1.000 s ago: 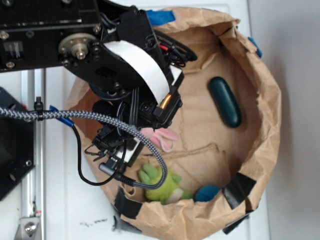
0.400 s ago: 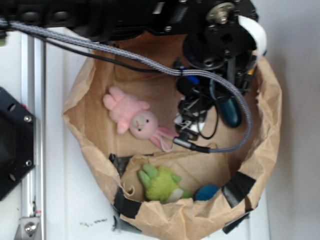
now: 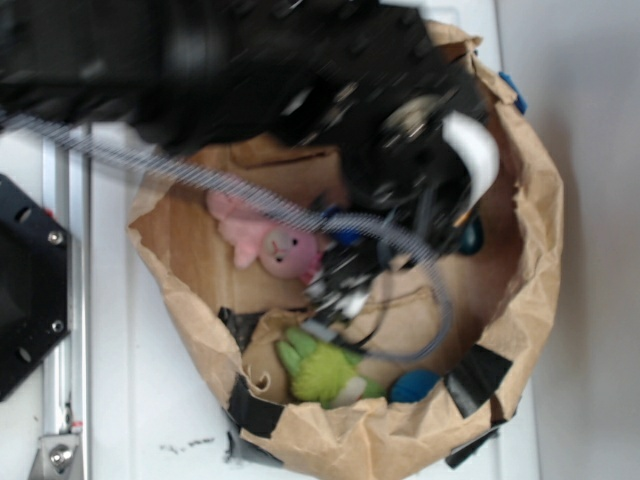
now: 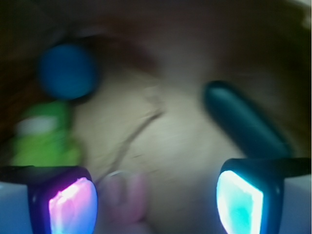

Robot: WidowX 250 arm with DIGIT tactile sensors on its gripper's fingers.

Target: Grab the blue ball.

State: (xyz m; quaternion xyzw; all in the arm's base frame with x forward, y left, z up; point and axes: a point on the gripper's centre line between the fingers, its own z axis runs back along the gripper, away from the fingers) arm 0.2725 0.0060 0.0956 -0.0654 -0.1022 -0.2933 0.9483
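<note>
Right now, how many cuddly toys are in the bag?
2: the pink bunny lies at the bag's left side, the green plush toy at its near edge. The arm may hide more.

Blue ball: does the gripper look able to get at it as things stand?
Probably yes. The gripper is open with nothing between its fingers, and the blue ball lies uncovered ahead, though tight beside the green plush toy and the paper bag wall.

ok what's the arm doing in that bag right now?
The WidowX gripper is open and empty inside the paper bag, going for the blue ball. In the wrist view the ball sits ahead, off to the left, next to the green plush toy; the dark teal capsule lies to the right. Nothing is grabbed yet, and both views are blurred.
</note>
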